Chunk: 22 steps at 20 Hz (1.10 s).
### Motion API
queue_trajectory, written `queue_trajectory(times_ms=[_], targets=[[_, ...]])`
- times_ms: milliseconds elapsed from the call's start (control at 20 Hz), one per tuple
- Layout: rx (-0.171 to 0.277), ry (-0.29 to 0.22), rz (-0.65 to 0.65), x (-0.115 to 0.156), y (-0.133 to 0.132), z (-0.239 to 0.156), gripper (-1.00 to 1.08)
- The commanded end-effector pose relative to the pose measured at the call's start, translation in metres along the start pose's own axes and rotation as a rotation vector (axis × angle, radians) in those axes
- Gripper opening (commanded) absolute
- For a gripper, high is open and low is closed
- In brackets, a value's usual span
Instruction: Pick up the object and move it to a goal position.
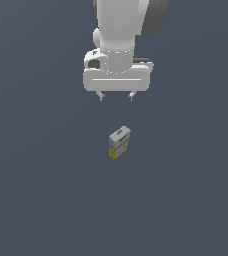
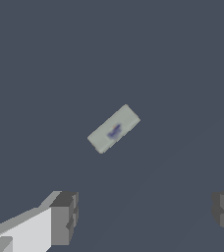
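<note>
One box (image 1: 119, 142) upright on floor | fingers (image 1: 116, 96) spread, apart above

A flat, plain dark slate-grey surface (image 1: 41, 200) fills both views, without visible edges or markings. Only one thing lies directly on it: the object (image 1: 119, 142), a small carton-like box standing upright, its grey-white top with a dark mark facing up and its yellow and white sides turned at an angle.
</note>
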<state>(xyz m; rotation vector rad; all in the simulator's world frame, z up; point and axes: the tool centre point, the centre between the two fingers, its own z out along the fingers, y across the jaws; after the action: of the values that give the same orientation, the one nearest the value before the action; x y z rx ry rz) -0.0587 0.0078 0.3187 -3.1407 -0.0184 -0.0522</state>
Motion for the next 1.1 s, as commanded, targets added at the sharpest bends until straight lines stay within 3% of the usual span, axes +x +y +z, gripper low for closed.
queue_trajectory(times_ms=[0, 450, 1050], targets=[[0.000, 0.000, 0.000, 0.000, 0.000, 0.000, 1.00], [0.020, 0.032, -0.015, 0.010, -0.001, -0.007, 1.00], [0.021, 0.025, 0.046, 0.013, -0.002, 0.002, 1.00]])
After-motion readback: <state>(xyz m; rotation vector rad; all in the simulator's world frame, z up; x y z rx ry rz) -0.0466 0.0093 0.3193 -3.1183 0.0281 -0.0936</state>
